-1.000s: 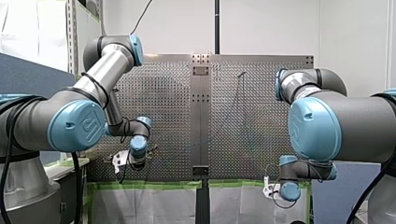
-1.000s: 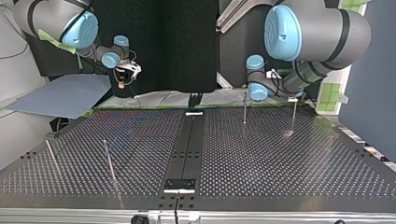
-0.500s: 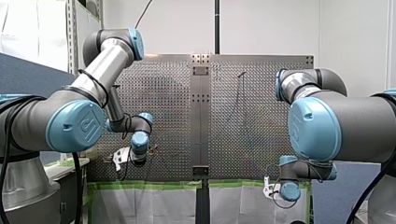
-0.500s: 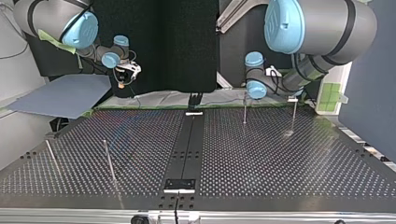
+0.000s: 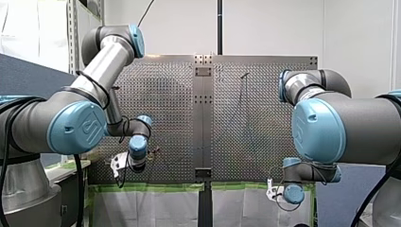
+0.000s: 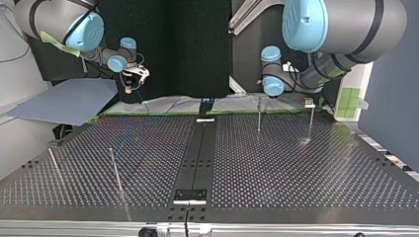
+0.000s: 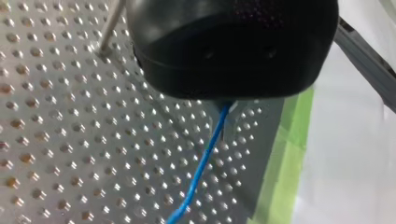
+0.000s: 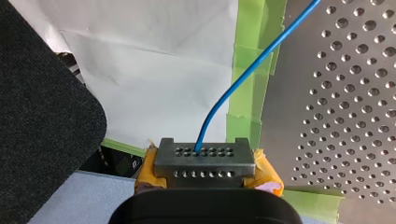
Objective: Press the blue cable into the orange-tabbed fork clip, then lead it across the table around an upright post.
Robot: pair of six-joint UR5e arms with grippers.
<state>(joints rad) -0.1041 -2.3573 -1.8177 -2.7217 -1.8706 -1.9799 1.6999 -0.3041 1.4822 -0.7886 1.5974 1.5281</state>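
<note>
My right gripper (image 8: pixel 204 153) pinches the thin blue cable (image 8: pixel 252 70) between perforated metal fingers (image 8: pixel 233 163).

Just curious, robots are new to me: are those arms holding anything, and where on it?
The right tool clamps the cable; whether that is the cable's end is hidden. It also runs under the left tool, grip unseen.

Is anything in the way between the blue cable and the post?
Nothing I can see. My right gripper holds the cable, and nothing stands on the table between it and the nearest upright post. The clip shows on top of a post by my left gripper.
</note>
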